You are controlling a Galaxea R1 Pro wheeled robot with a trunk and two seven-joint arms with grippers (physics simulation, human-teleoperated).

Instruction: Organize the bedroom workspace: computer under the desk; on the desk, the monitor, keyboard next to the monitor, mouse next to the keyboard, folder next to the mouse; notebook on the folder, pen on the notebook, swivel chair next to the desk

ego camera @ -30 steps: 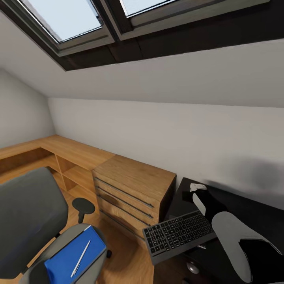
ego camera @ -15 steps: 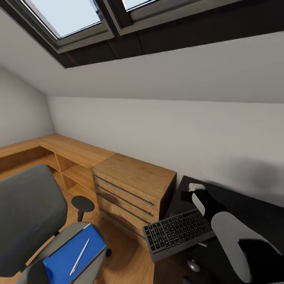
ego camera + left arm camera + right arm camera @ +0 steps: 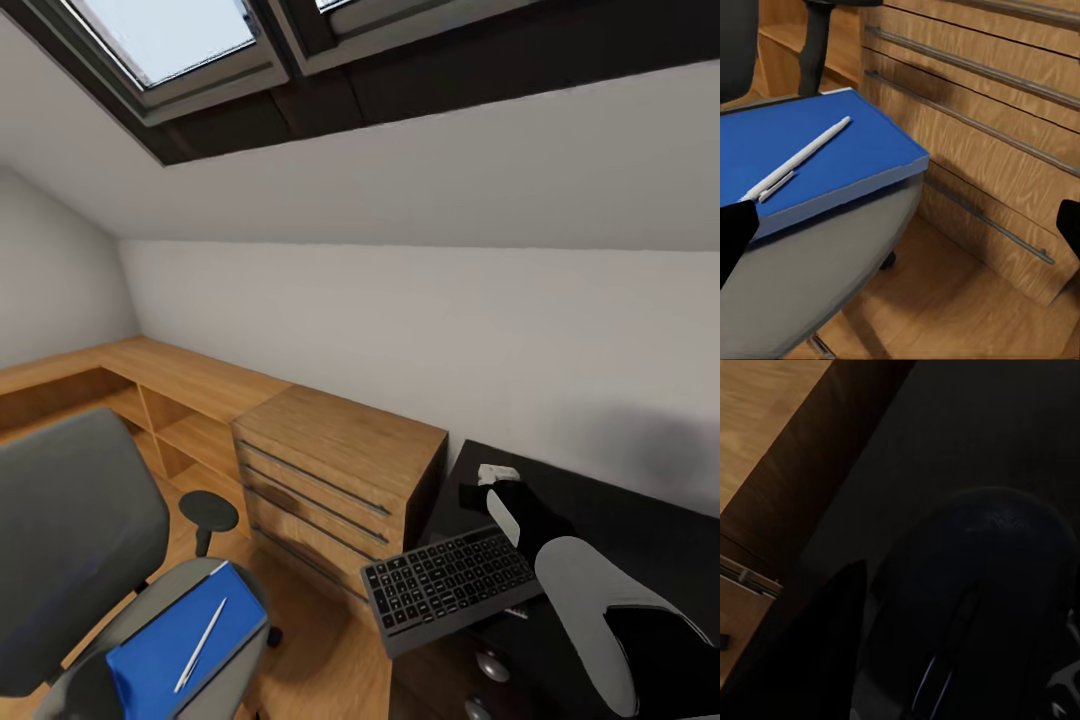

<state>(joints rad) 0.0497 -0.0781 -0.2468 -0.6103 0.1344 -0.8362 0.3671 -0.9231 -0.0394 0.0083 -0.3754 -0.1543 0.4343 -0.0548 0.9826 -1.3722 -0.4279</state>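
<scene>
Small black rounded mouse between the right gripper's dark fingers, over the glossy black desk; whether clamped, cannot tell. Left gripper spread wide, just beside the flat bright-blue folder bearing a slim white pen on the grey swivel chair.

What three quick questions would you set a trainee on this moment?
1. True or false: the pen lies on the folder.
2. The folder rests on: A) the chest of drawers, B) the swivel chair, C) the floor.
3. Fill in: the keyboard sticks out past the edge of the ____.
Key: 1 true; 2 B; 3 desk.
</scene>
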